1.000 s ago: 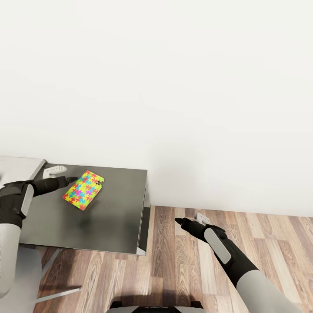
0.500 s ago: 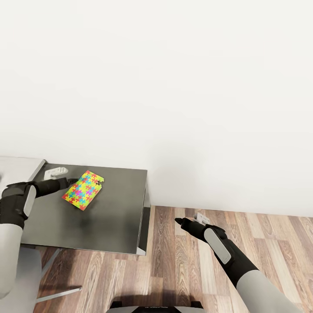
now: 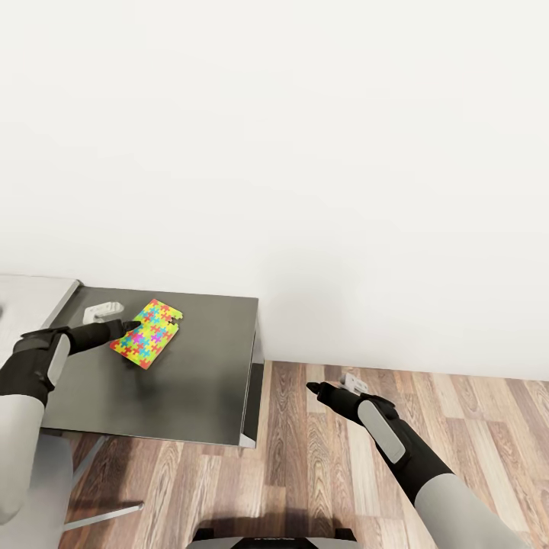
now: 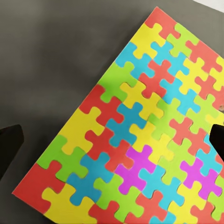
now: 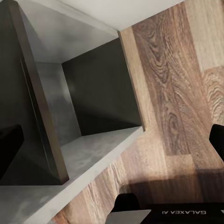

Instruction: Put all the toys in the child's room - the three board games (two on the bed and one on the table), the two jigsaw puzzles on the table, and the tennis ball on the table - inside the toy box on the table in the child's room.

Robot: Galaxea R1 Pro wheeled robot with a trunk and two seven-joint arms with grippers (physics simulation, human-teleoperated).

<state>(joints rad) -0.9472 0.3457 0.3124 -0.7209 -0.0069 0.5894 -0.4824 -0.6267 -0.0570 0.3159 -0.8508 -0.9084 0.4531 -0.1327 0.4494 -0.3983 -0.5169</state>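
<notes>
One jigsaw puzzle [image 3: 148, 333], a flat board of yellow, red, green and blue pieces, lies on the dark grey cabinet top [image 3: 191, 381]. My left gripper [image 3: 131, 326] is at the puzzle's left edge. In the left wrist view, the left gripper [image 4: 114, 144] is open, its dark fingertips [image 4: 9, 142] spread wide over the jigsaw puzzle [image 4: 140, 140]. My right gripper [image 3: 313, 389] hangs open over the wooden floor, right of the cabinet, holding nothing. The board games, tennis ball, toy box and bed are out of view.
A corner of the pale grey table [image 3: 30, 293] adjoins the cabinet at the left. A white wall rises behind. Wooden floor [image 3: 457, 412] extends to the right. The right wrist view looks at the cabinet's open side [image 5: 93, 102] and the floor [image 5: 186, 93].
My left gripper has moved slightly right and nearer, reaching the puzzle's left edge. The right arm and the puzzle have not moved.
</notes>
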